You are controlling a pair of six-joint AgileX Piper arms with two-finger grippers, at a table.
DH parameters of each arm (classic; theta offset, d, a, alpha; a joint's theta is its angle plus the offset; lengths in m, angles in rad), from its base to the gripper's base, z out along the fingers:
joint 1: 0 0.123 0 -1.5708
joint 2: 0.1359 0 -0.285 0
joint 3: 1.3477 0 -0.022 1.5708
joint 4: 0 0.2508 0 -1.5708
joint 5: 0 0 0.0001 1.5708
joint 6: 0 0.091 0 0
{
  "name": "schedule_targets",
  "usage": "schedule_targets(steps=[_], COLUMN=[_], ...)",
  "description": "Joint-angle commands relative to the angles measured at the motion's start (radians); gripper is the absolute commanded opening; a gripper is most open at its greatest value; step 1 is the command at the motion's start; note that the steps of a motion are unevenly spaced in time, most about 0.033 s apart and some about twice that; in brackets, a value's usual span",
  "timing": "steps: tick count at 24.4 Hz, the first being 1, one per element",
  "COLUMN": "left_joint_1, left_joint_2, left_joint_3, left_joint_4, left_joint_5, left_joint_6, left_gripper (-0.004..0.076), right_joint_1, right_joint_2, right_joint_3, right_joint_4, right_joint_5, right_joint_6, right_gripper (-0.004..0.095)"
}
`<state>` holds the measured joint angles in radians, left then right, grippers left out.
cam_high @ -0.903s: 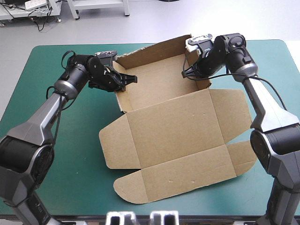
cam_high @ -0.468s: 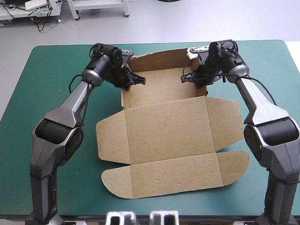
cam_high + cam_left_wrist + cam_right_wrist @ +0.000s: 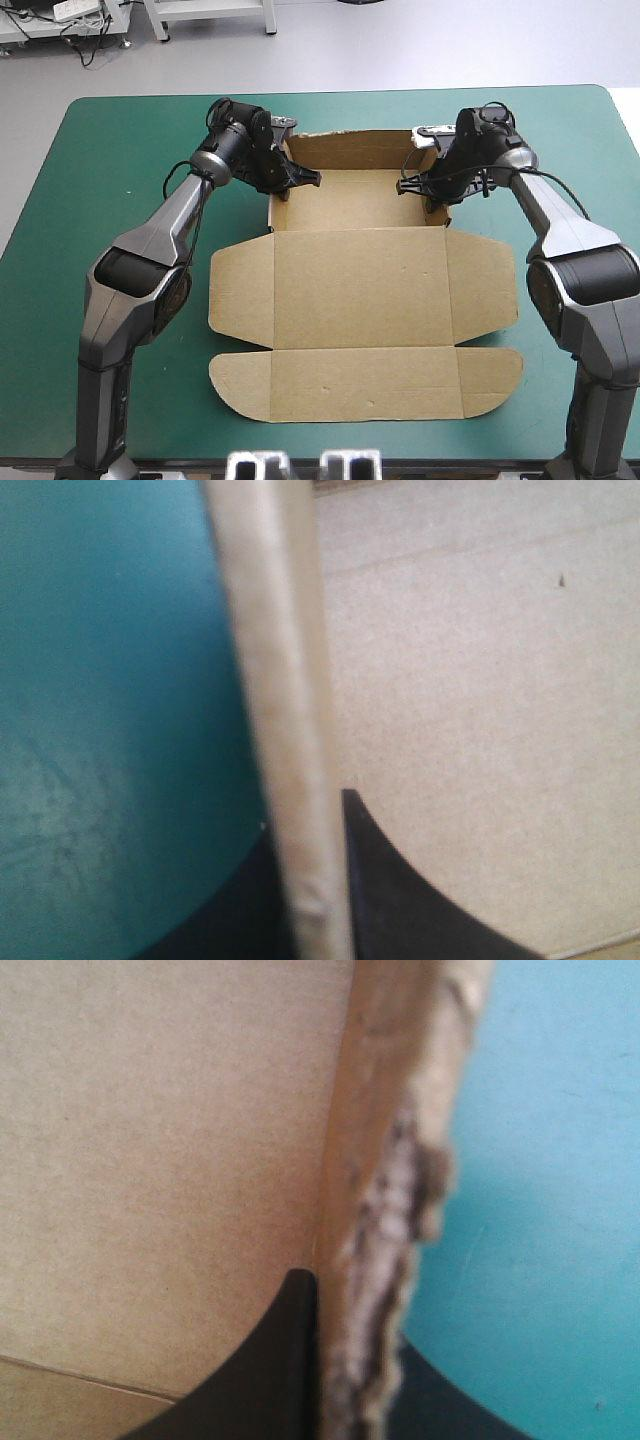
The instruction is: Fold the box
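Found the left gripper (image 3: 303, 180) all but pressed together, pinching the left wall (image 3: 272, 200) of the box (image 3: 360, 270); in the left wrist view, confirmed the same gripper (image 3: 305, 815) astride that wall (image 3: 280, 680), one black finger (image 3: 400, 900) on the inner side against the brown floor, the other on the outer side over the teal-green cover (image 3: 100, 680).

Found the right gripper (image 3: 415, 184) likewise nearly closed, pinching the right wall (image 3: 436, 205); in the right wrist view, confirmed this gripper (image 3: 350, 1305) clamped on that wall (image 3: 385, 1110), one finger (image 3: 270, 1370) inside the tray, the other outside over the cover (image 3: 540, 1160); noted a ragged, torn top edge on this wall.

Located the box at the middle of the table (image 3: 110, 150); far part formed as an open tray, with far wall (image 3: 355, 148) and both side walls upright; lid (image 3: 360, 290) lying flat toward the near edge, side flaps spread left and right, front strip (image 3: 365, 385) with rounded ends nearest the near edge.

Recorded both arms reaching in from the near corners and bending inward to the tray's sides; grippers well apart, facing each other across the tray; cover otherwise bare around the box.
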<state>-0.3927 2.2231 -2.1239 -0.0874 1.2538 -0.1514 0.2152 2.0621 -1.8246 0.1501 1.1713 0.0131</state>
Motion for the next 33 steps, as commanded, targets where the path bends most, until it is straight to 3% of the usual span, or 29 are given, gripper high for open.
schedule_targets(steps=[1, 4, 7, 8, 9, 10, 11, 12, 14, 17, 25, 27, 31, 33], left_joint_1=[-0.017, -0.017, -0.017, -0.017, -0.017, -0.017, -0.017, -0.017, -0.017, -0.015, -0.015, -0.015, -0.017, -0.017], left_joint_2=[-0.056, -0.056, -0.056, -0.058, -0.062, -0.069, -0.076, -0.098, -0.145, -0.233, -0.349, -0.388, -0.514, -0.601], left_joint_3=[-0.029, -0.029, -0.029, -0.029, -0.029, -0.029, -0.029, -0.029, -0.029, -0.029, -0.029, -0.029, -0.024, 0.008], left_joint_4=[-0.061, -0.116, -0.150, -0.150, -0.150, -0.126, -0.115, -0.065, 0.040, 0.187, 0.188, 0.179, 0.127, 0.140], left_joint_5=[0.040, 0.040, 0.042, 0.042, 0.042, 0.042, 0.042, 0.042, 0.042, 0.040, 0.040, 0.040, 0.042, 0.042], left_joint_6=[0.012, 0.014, 0.058, 0.058, 0.058, 0.058, 0.058, 0.060, 0.077, 0.084, 0.103, 0.112, 0.249, 0.329], left_gripper=[-0.0008, 0.0028, 0.0173, 0.0281, 0.0335, 0.0430, 0.0454, 0.0480, 0.0479, 0.0479, 0.0459, 0.0382, 0.0090, -0.0007], right_joint_1=[-0.004, -0.004, -0.004, -0.004, -0.004, -0.004, -0.004, -0.004, -0.004, -0.004, -0.004, -0.004, -0.004, -0.004], right_joint_2=[-0.050, -0.050, -0.052, -0.052, -0.053, -0.058, -0.060, -0.069, -0.098, -0.168, -0.316, -0.360, -0.458, -0.518], right_joint_3=[-0.005, -0.005, -0.005, -0.005, -0.005, -0.005, -0.005, -0.005, -0.009, -0.037, -0.068, -0.068, -0.057, -0.044], right_joint_4=[0.019, 0.019, 0.021, 0.025, 0.027, 0.027, 0.021, 0.003, -0.024, -0.064, -0.038, -0.020, 0.018, 0.016], right_joint_5=[0.085, 0.085, 0.086, 0.086, 0.086, 0.086, 0.086, 0.086, 0.085, 0.085, 0.085, 0.085, 0.085, 0.085], right_joint_6=[-0.066, -0.079, -0.108, -0.147, -0.154, -0.157, -0.157, -0.144, -0.144, -0.147, -0.178, -0.195, -0.262, -0.290], right_gripper=[-0.0024, -0.0022, 0.0031, 0.0139, 0.0228, 0.0446, 0.0560, 0.0746, 0.0829, 0.0828, 0.0794, 0.0769, 0.0705, 0.0656])
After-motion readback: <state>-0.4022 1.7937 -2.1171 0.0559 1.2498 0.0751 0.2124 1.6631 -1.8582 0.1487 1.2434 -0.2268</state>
